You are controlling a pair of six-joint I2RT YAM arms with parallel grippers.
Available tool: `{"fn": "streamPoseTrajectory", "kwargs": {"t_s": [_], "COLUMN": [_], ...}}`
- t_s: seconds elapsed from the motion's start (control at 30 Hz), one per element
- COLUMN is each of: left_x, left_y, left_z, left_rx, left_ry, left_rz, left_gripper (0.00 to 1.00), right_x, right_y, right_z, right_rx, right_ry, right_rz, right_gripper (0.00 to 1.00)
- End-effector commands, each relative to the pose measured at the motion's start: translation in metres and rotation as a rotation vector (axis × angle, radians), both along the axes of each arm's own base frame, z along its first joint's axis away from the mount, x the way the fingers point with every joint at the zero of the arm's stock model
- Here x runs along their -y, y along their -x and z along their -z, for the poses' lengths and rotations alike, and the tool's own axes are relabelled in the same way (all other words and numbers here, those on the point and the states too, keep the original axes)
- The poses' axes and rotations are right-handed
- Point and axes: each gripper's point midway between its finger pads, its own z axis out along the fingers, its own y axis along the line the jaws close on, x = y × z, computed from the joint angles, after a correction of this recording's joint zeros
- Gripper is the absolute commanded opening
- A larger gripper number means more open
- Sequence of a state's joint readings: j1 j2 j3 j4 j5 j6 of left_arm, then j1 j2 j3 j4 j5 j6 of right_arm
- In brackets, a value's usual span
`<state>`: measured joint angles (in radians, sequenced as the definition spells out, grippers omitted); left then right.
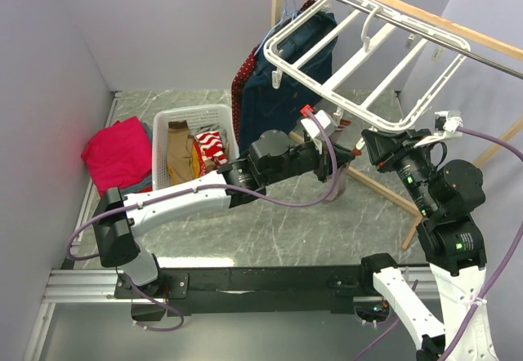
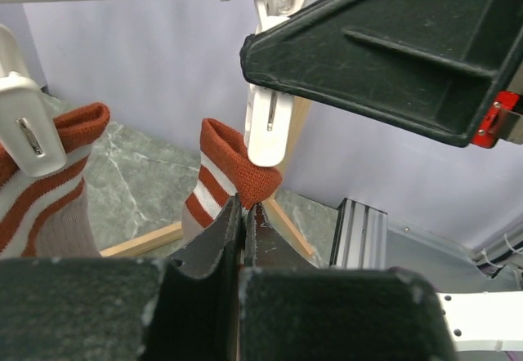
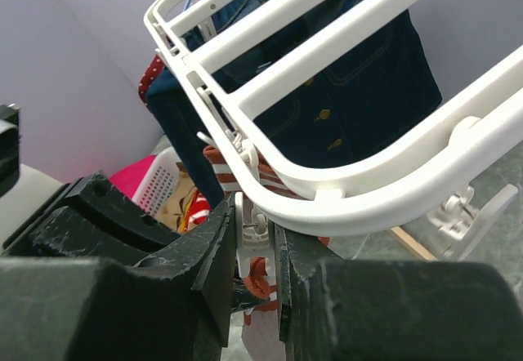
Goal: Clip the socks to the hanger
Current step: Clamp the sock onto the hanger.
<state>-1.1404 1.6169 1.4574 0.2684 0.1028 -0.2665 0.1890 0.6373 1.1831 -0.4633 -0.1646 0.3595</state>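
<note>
Two soft taupe socks with white stripes and reddish-brown cuffs show in the left wrist view, both just under the large white plastic drying frame. The first sock hangs at the left with a small white plastic clip over its cuff. The second sock stands cuff-up between the fingers of the left gripper, which are pressed together on its fabric. A second white clip hangs with its lower end touching the top of that cuff; whether it bites the fabric I cannot tell.

Beside it, the right gripper reaches up beneath the frame's near rail. Its fingers are drawn in narrow around a dangling white clip body, squeezing it from both sides.

The frame hangs from a metal rod on a light wooden rack. This stands on a grey-green marbled table top, enclosed by plain pale lavender walls. A large navy buttoned garment hangs behind the frame. At the left of the table sits a white slotted plastic laundry basket holding mixed clothes, and a folded bright pink cloth lies just beside it against the wall. An aluminium rail runs along the near edge, by the arm bases.
</note>
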Motion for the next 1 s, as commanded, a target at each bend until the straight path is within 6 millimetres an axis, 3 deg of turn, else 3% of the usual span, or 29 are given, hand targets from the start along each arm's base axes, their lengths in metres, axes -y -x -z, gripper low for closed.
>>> {"fn": "streamPoseTrajectory", "kwargs": {"t_s": [0.0, 0.97], "left_x": [-0.006, 0.011], "left_y": [0.004, 0.006], "left_z": [-0.04, -0.039], "left_rx": [0.072, 0.184], "left_ry": [0.081, 0.015], "left_rz": [-0.026, -0.105], "left_gripper": [0.01, 0.02], "right_x": [0.01, 0.01], "right_y": [-0.004, -0.01], "right_z": [0.003, 0.009], "right_rx": [-0.012, -0.051], "right_ry": [-0.01, -0.044], "right_rz": [0.063, 0.072], "right_gripper": [0.07, 0.06]}}
